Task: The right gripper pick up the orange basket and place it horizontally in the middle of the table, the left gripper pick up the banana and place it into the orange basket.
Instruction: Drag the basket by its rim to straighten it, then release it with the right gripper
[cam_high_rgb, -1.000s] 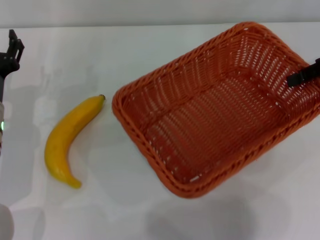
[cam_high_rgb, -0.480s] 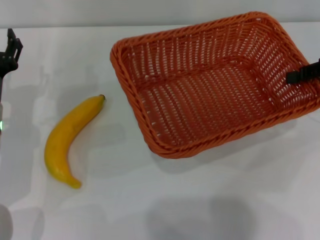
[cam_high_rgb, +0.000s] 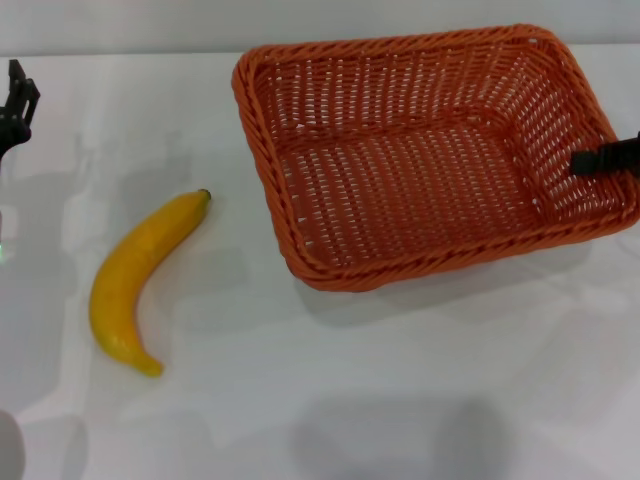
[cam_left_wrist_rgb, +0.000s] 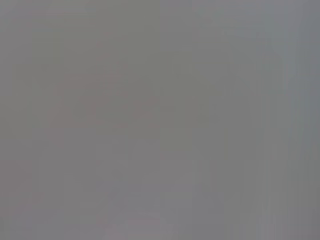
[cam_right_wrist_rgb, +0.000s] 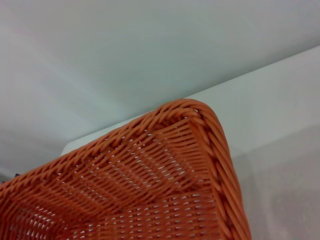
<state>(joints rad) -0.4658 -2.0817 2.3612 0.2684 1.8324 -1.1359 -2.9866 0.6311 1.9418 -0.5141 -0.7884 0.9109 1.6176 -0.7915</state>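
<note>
Your right claw (cam_high_rgb: 607, 158) reaches in from the right edge of the head view, showing only one thin black finger that lies nearly level and points leftward; you cannot tell from it whether the claw is spread or closed. Your left claw (cam_high_rgb: 17, 100) sits far over at the left edge, up near the back, with its dark fingers pointing away from the body and a sliver of the arm running down the edge beneath it. Your left wrist camera gives only flat grey.

Head overhead; right wrist close—shared orange basket (cam_high_rgb: 430, 150) (cam_right_wrist_rgb: 150, 190)
</note>
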